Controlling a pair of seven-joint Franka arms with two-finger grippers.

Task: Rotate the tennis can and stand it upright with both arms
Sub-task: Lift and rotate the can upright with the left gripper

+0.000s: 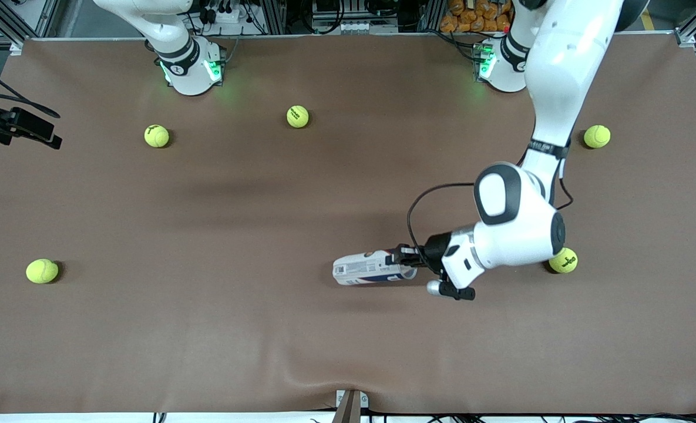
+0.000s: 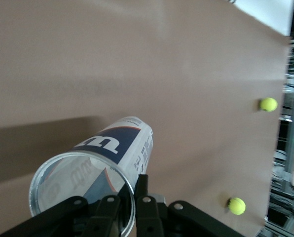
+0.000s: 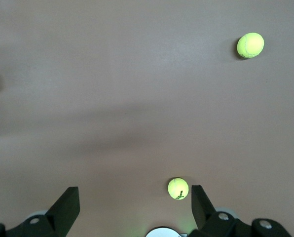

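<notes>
The tennis can (image 1: 366, 268) is held on its side above the brown table, nearer the front camera, with its open end toward the left arm's end. My left gripper (image 1: 405, 259) is shut on the rim of that open end. In the left wrist view one finger is inside the can (image 2: 105, 155) and the other is outside, and the gripper (image 2: 135, 197) pinches the clear wall. My right gripper (image 3: 134, 202) is open and empty, held high over the table by its own base. It shows in the front view; that arm waits.
Several yellow-green tennis balls lie scattered: one (image 1: 562, 260) close by the left arm's wrist, one (image 1: 597, 136) farther back, two (image 1: 298, 116) (image 1: 157, 136) near the right arm's base, one (image 1: 41, 271) at the right arm's end. My right gripper hangs at that table edge.
</notes>
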